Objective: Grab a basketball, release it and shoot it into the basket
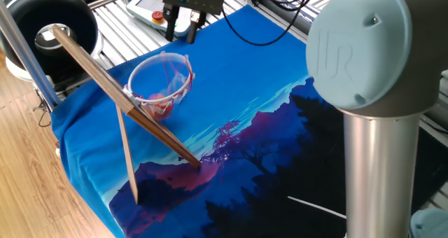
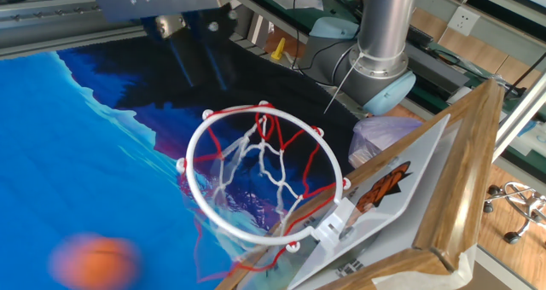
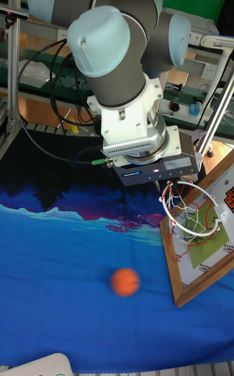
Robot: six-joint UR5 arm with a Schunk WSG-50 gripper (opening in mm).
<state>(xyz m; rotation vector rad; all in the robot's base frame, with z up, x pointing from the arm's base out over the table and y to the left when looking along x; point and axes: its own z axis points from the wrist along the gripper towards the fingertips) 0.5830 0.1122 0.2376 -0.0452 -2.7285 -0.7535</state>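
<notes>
Small orange ball with dark seam lines (image 3: 125,281), motion-blurred, down on or just over the blue mountain-print cloth (image 1: 238,91) covering the tabletop; outside the hoop, at about 8 o'clock from it in both the other fixed view and the tall fixed view. Same ball (image 2: 94,260) a smeared orange patch at lower left of the other fixed view. In one fixed view only a reddish blur under the net; ball not separable there.

Miniature hoop, white ring with red-and-white string net (image 2: 260,175), mounted on thin wooden backboard (image 1: 115,91) with stick leg (image 1: 127,157); net strings blurred and pulled sideways (image 1: 162,84).

Two-finger gripper (image 1: 180,24) at 12 o'clock above the ring, clear of it. Jaws apart, nothing between them.

Large black round tub (image 1: 49,21) at 10 o'clock of the backboard, well apart. Small red button (image 1: 157,15) just beside the gripper.
</notes>
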